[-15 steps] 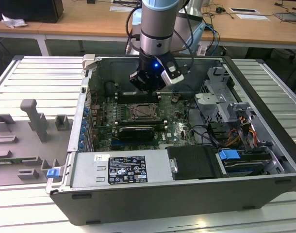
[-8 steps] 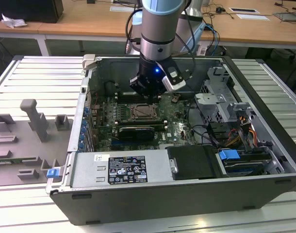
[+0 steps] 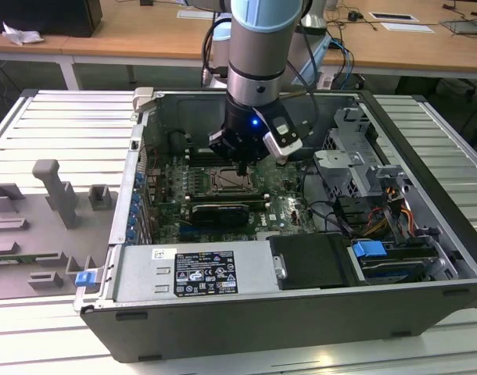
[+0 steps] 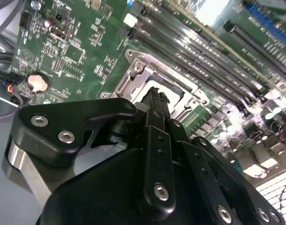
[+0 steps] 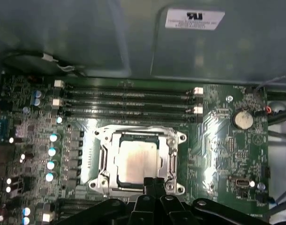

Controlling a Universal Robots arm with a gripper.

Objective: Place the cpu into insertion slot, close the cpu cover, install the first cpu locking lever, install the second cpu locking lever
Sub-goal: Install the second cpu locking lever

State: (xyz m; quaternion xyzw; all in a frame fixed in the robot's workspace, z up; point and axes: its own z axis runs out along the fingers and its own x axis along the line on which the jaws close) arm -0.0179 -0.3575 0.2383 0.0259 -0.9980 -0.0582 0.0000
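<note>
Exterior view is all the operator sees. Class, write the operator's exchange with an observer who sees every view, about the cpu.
Operator: The arm blocks my sight. Is the cpu in its slot?
Observer: Yes; the first wrist view shows the cpu lying flat in the insertion slot.
Operator: And the fingers?
Observer: In both wrist views the gripper hangs at the slot's edge, fingers shut together.
</note>
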